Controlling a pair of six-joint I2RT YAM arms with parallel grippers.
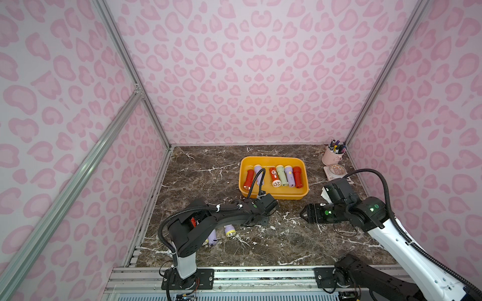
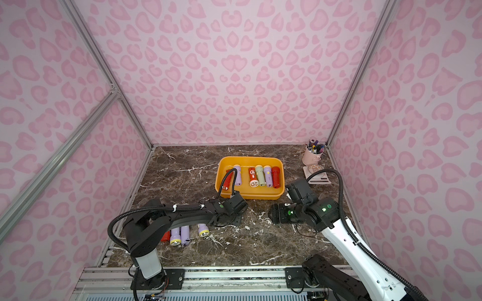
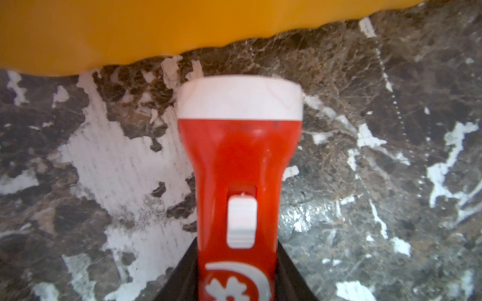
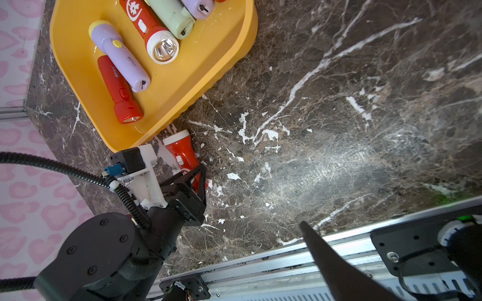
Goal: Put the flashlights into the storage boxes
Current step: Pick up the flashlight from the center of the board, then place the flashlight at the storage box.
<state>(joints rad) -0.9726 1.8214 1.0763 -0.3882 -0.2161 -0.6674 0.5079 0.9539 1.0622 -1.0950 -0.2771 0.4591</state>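
task thing: flashlights go into yellow tray point(image 1: 271, 158)
done: six flashlights lie in the tray: red point(image 1: 249, 179), lilac point(image 1: 258, 172), red with white label point(image 1: 273, 177), pale green point(image 1: 281, 175), lilac point(image 1: 289, 176), red point(image 1: 297, 177)
left to do: five by my count, four loose plus one in hand
loose ones: on the bench point(image 1: 208, 182) beside the left arm's base; red point(image 2: 165, 235), lilac with yellow head point(image 2: 175, 235), lilac point(image 2: 185, 234), lilac with yellow head point(image 2: 203, 230)
left tool point(image 4: 193, 174): jaws closed against both sides of a red white-headed flashlight point(image 3: 238, 156), gripped at the tail end
held flashlight, place: low over the bench, head pointing at the tray's near wall point(image 3: 104, 34), just beside it and not in it; resting or lifted, cannot tell
right tool point(image 1: 303, 214): hangs over bare bench, nothing in it; only one finger point(image 4: 339, 260) shows, jaws well open but exact width cannot tell
progress: about halfway, judged by count
top views only: all six in the tray, the loose ones; the arm hides most of the loose ones in a top view point(image 1: 212, 237)
wrist views only: the held flashlight and the grip; top views hide it under the left wrist
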